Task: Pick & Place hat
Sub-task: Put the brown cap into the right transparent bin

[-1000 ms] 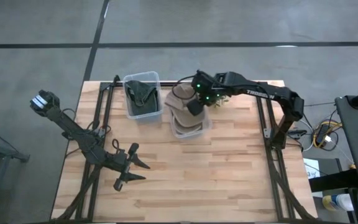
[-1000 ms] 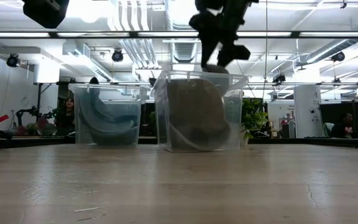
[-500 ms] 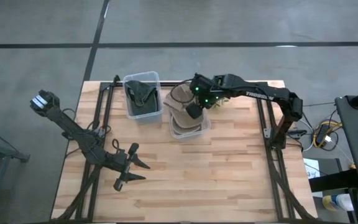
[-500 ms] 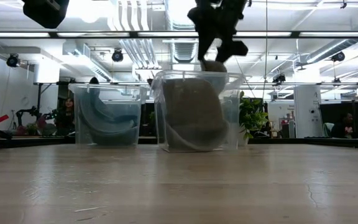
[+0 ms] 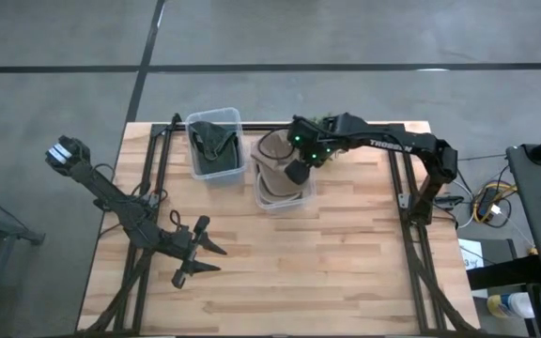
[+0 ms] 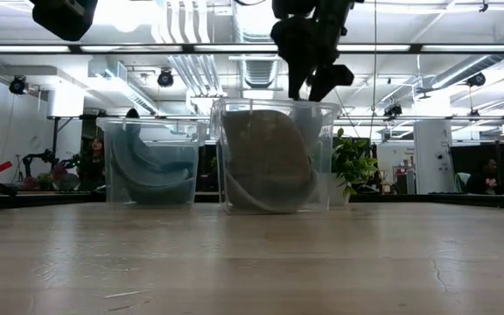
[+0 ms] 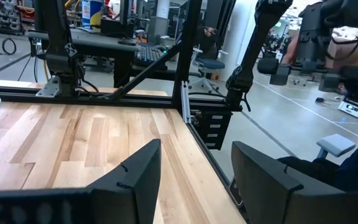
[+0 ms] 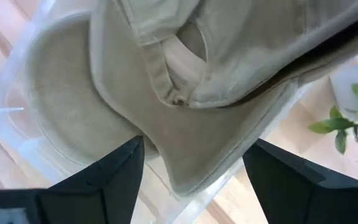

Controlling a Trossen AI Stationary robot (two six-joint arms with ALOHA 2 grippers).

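A tan hat [image 5: 272, 150] lies in a clear plastic bin [image 5: 259, 201] at the table's far middle. Its crown and brim fill the bin in the low view [image 6: 265, 162], and part of it spills over the far rim. My right gripper [image 5: 296, 171] hangs open right above the bin's rim [image 6: 309, 87]. In the right wrist view its fingers [image 8: 194, 146] stand on either side of the brim [image 8: 191, 155], with the crown [image 8: 185, 56] beyond. My left gripper [image 5: 221, 259] rests open at the near left [image 7: 194, 149]. My right gripper points down over the tan hat's brim [image 8: 166, 134], open, one finger on each side of it. I cannot tell whether the fingers touch the cloth. The hat rests in the bin.
A second clear bin [image 5: 214, 145] with a dark green hat stands just left of the first [image 6: 151, 171]. A small green plant [image 6: 353, 166] sits right of the tan hat's bin. Bare wooden table [image 5: 346, 253] lies toward the near edge.
My right gripper has shifted a little toward the near edge over the bin. The tan bit that showed between its fingertips in the low view no longer shows there. The bin with the tan hat has slid slightly toward the table's left.
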